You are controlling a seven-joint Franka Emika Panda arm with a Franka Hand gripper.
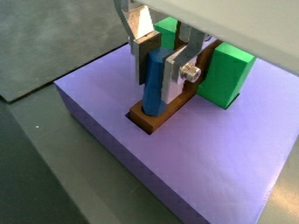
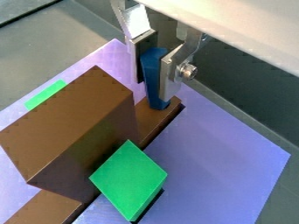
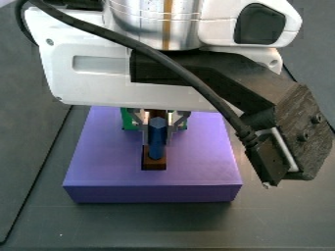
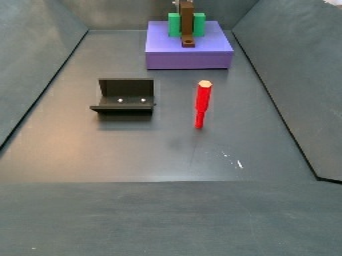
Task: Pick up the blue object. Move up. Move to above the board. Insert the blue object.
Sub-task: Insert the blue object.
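Gripper clamped on blue object, upright, lower end at board hole near purple slab edge; green block just beside.

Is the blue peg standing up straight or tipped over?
Standing up. The blue peg points straight up between the gripper jaws, its bottom end at the brown board.

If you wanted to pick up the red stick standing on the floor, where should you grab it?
Probably around its upper half, coming straight down from above. The red stick stands upright on the floor, alone and slim, so two fingers can close on opposite sides. The bracket sits apart from it, so it shouldn't get in the way. Right now the hand is over the purple slab, closed on the blue peg.
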